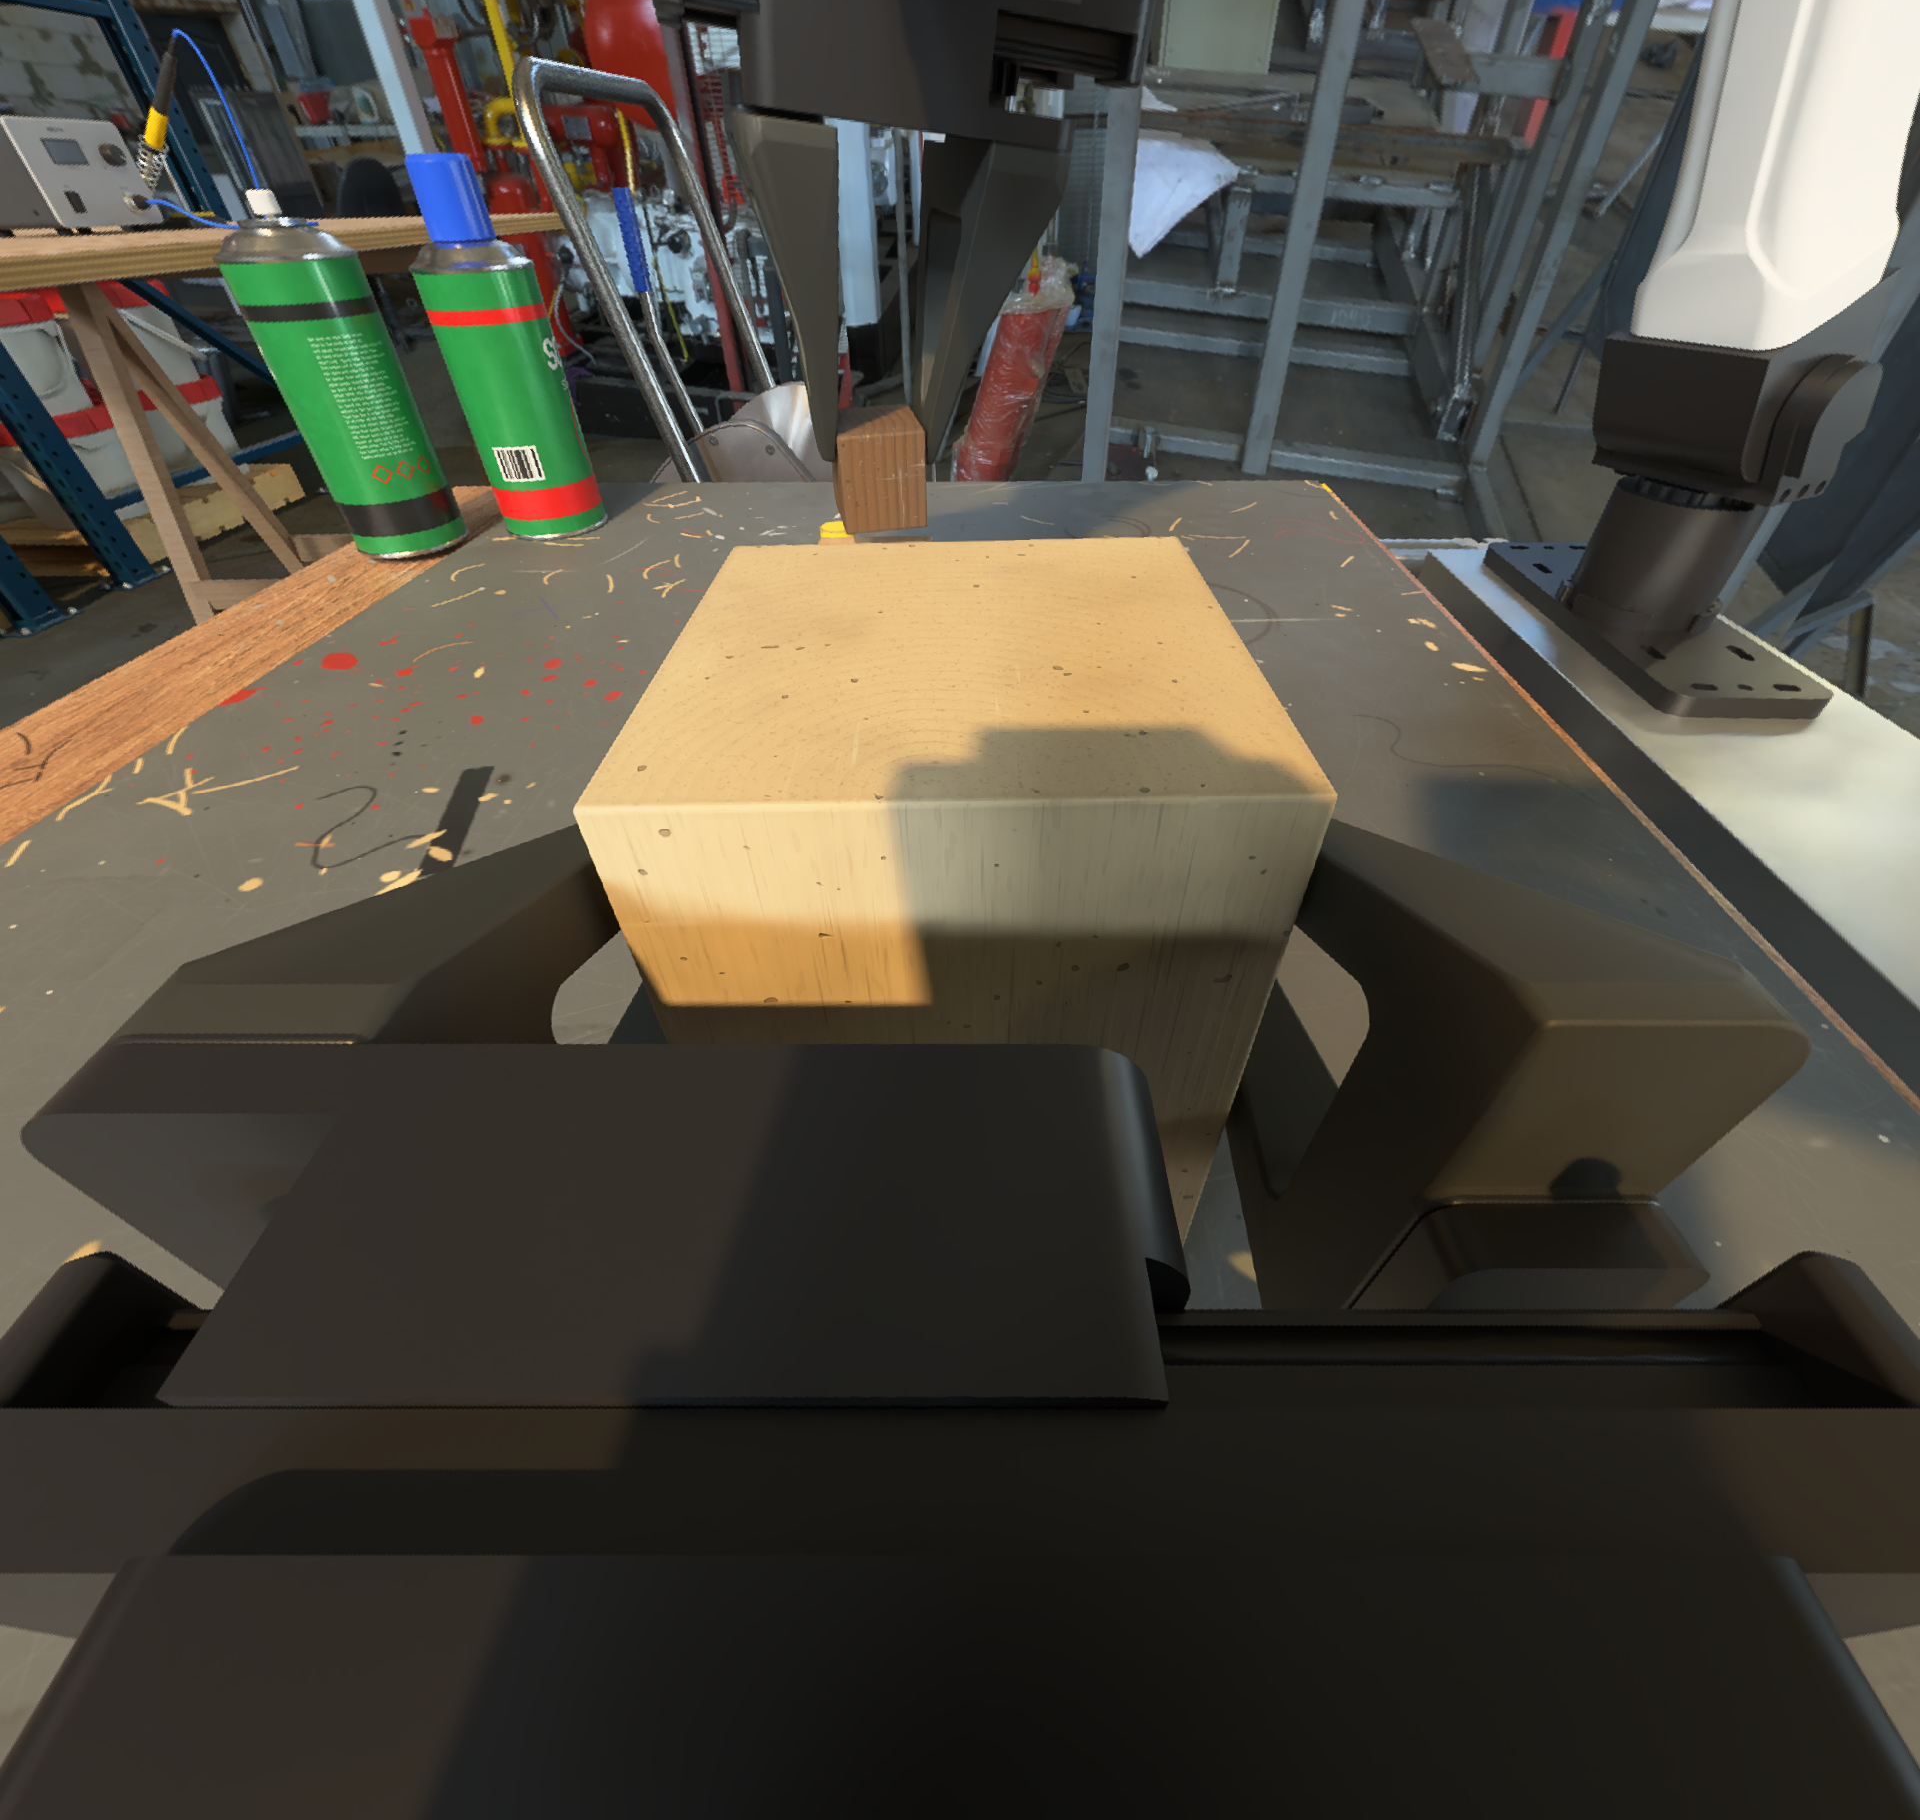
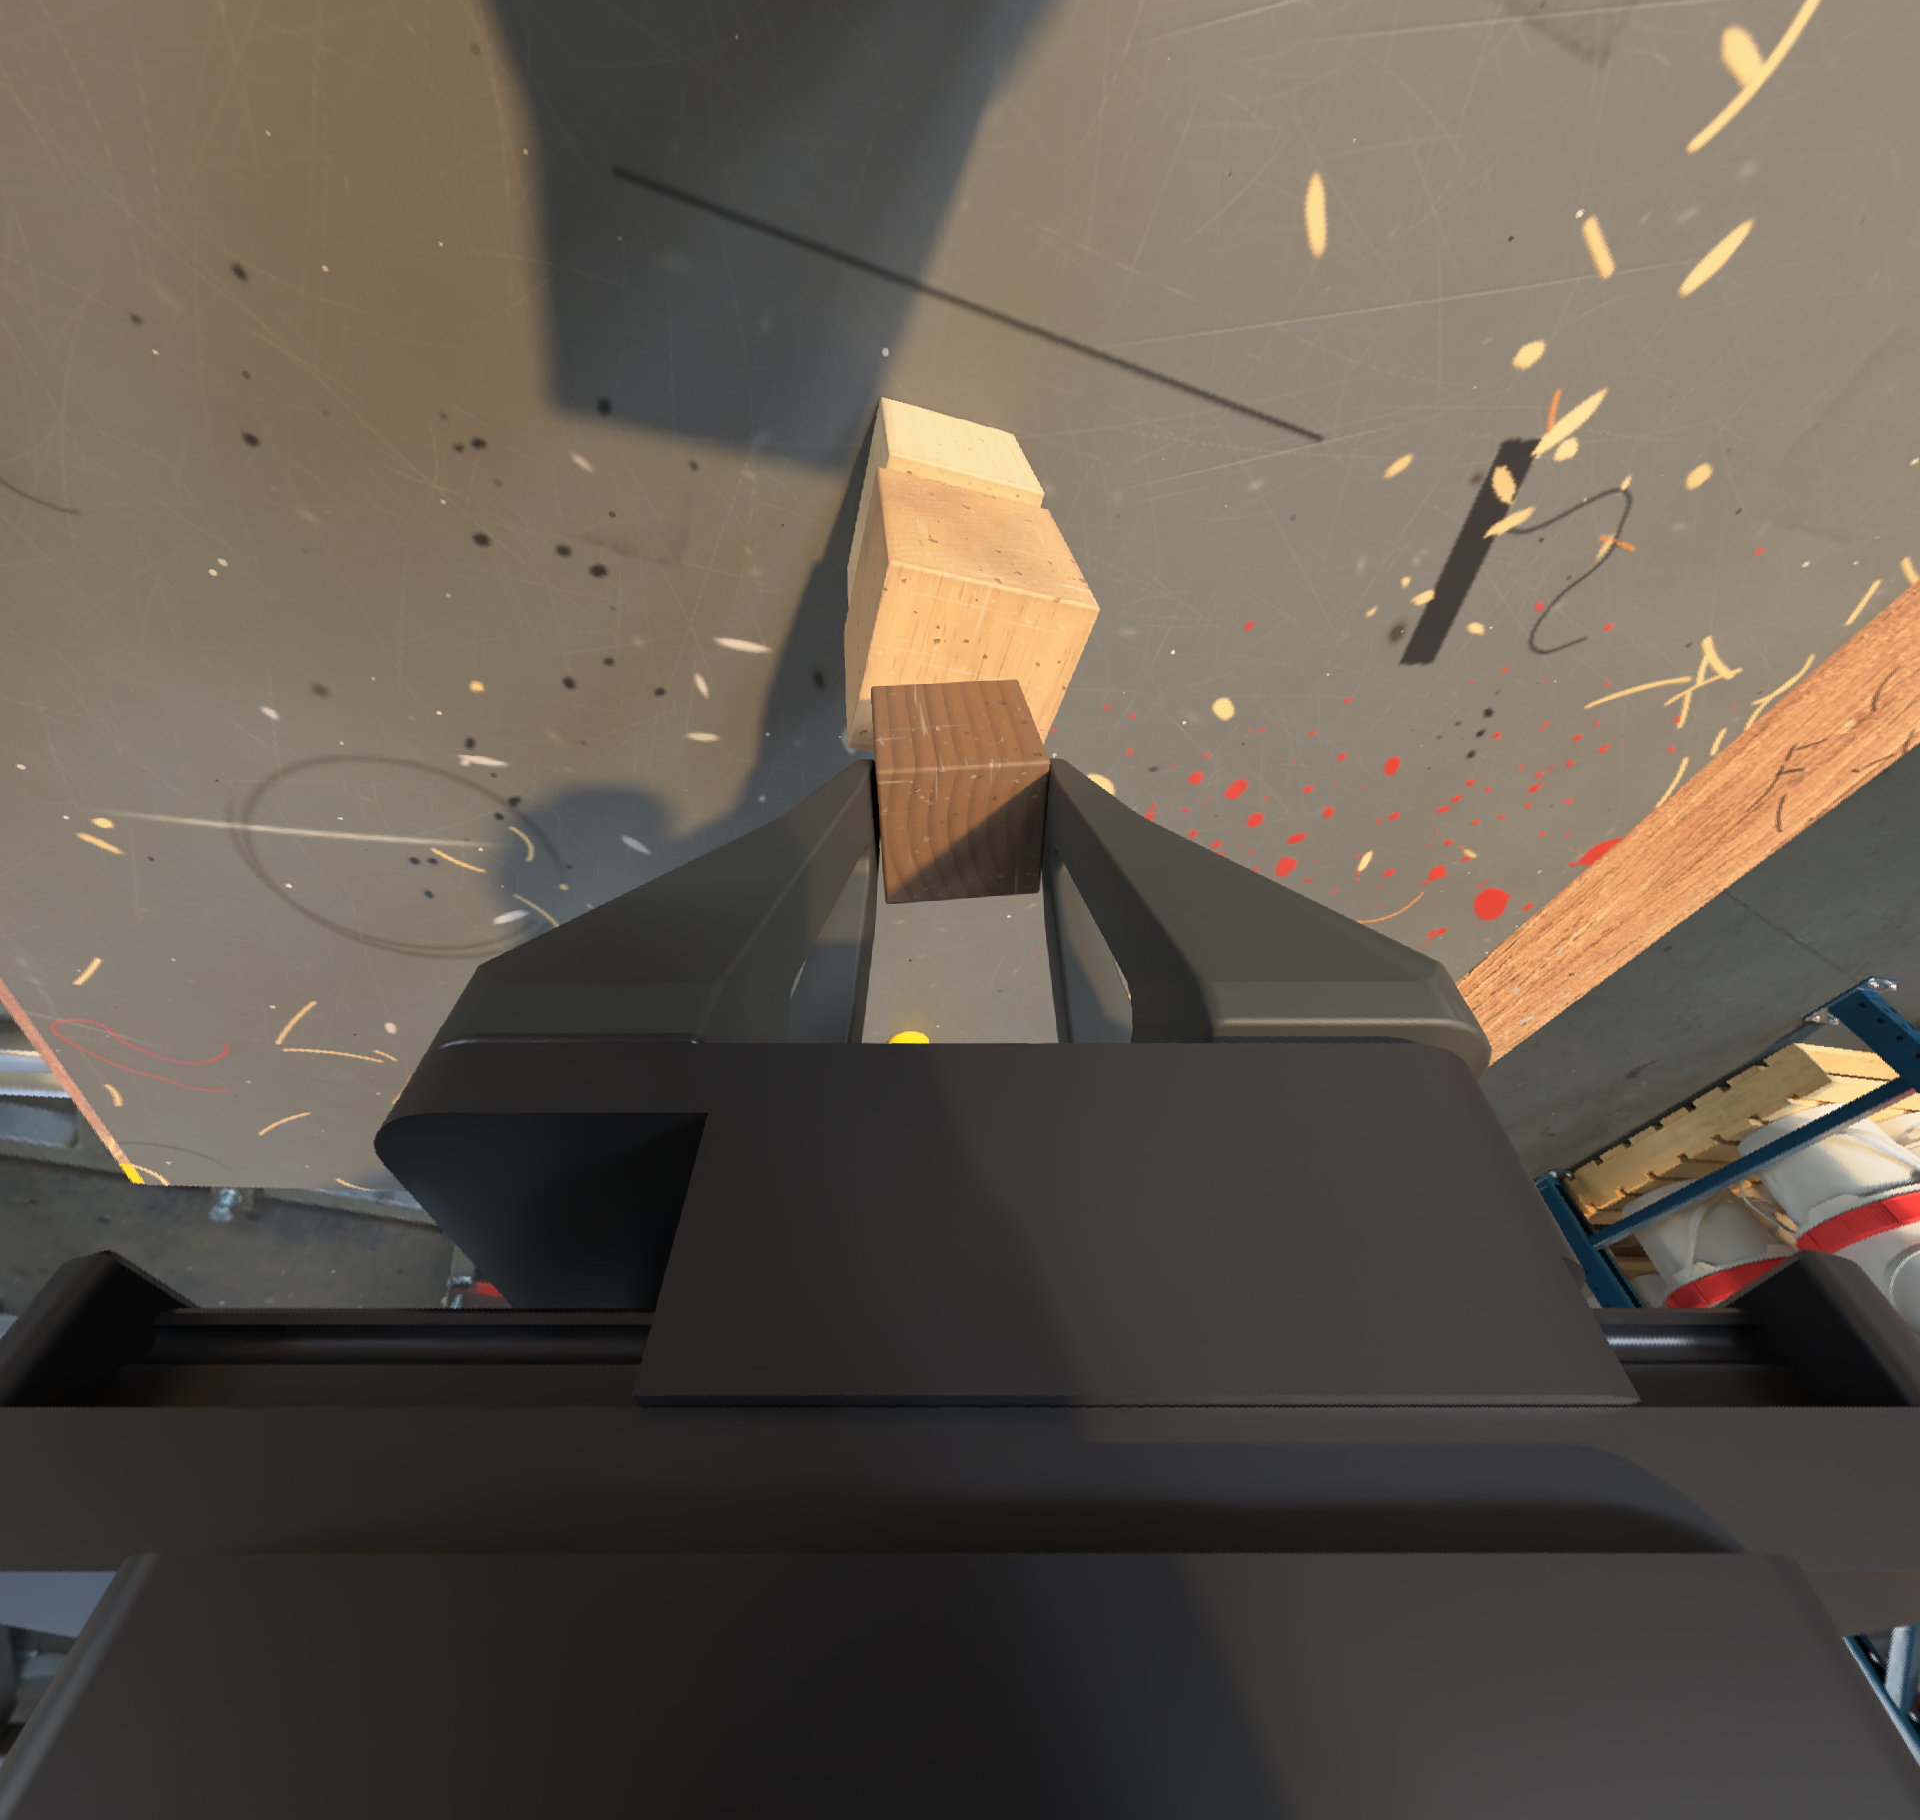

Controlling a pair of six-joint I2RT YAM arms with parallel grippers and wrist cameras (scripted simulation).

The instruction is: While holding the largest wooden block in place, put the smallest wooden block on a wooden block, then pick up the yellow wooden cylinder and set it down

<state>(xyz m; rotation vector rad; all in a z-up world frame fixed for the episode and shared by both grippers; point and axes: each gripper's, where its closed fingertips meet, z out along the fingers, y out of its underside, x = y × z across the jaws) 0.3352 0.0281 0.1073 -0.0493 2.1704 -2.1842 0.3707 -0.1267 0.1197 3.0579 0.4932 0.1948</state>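
Note:
The largest block (image 1: pixel 956 721), pale wood, stands on the grey table (image 1: pixel 312 731). My left gripper (image 1: pixel 956 866) is shut on it, one finger against each side. My right gripper (image 1: pixel 883 420) hangs fingers-down past the block's far edge, shut on the small dark brown block (image 1: pixel 881 469). The brown block (image 2: pixel 956 794) fills the right gripper (image 2: pixel 961 794) in the right wrist view. Two pale blocks (image 2: pixel 966 586) lie beyond it; I cannot tell if they are stacked. The yellow cylinder (image 1: pixel 834 530) peeks out behind the large block and shows between the right fingers (image 2: pixel 909 1039).
Two green spray cans (image 1: pixel 343 388) (image 1: pixel 509 368) stand at the table's far left. A wooden plank (image 1: pixel 208 669) borders the left edge. The right arm's base (image 1: pixel 1662 627) sits on a white ledge at the right. A metal handle (image 1: pixel 623 264) rises behind the table.

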